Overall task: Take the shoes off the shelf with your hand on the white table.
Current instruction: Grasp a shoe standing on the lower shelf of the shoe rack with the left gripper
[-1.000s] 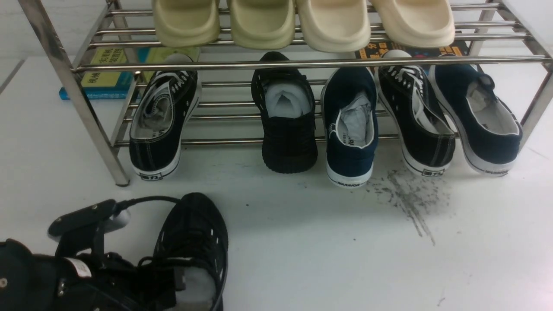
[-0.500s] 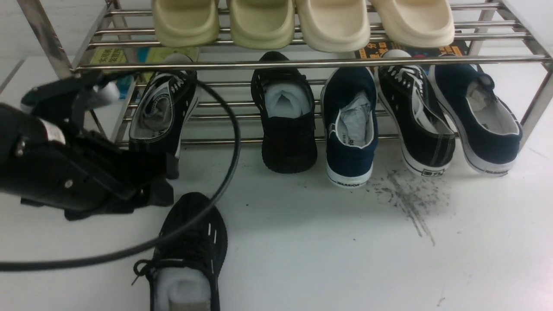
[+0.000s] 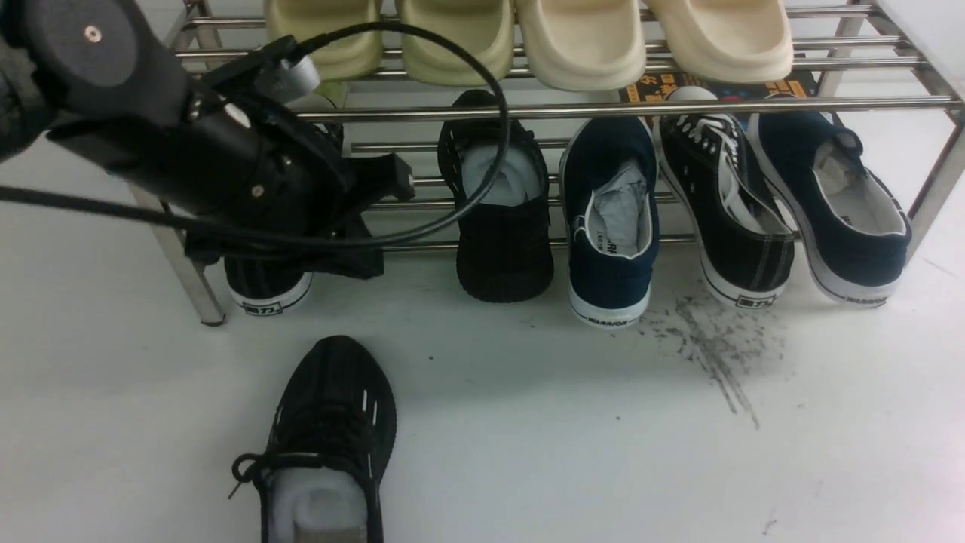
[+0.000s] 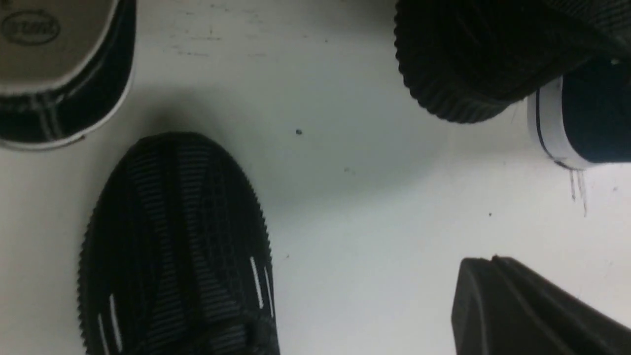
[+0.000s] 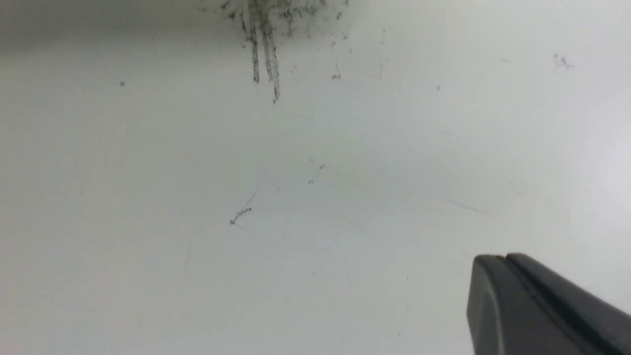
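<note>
Hanging just left of the black sneaker [image 3: 503, 249] on the shelf's [image 3: 603, 110] lower tier, which lies heel-near and toe-away, the left gripper [image 4: 482, 270] looks pressed together and empty, far nearer than the right gripper [image 5: 495, 273], closed on nothing over the bare table [image 5: 172, 256].

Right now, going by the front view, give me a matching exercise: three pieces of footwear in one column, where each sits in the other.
1. near knit sneaker
2. far knit sneaker
3. cream slides

A. top tier of the shelf
B. on the white table, clear of the shelf
C. lower tier, beside a navy shoe

Pairs: 1-B, 2-C, 3-A
</note>
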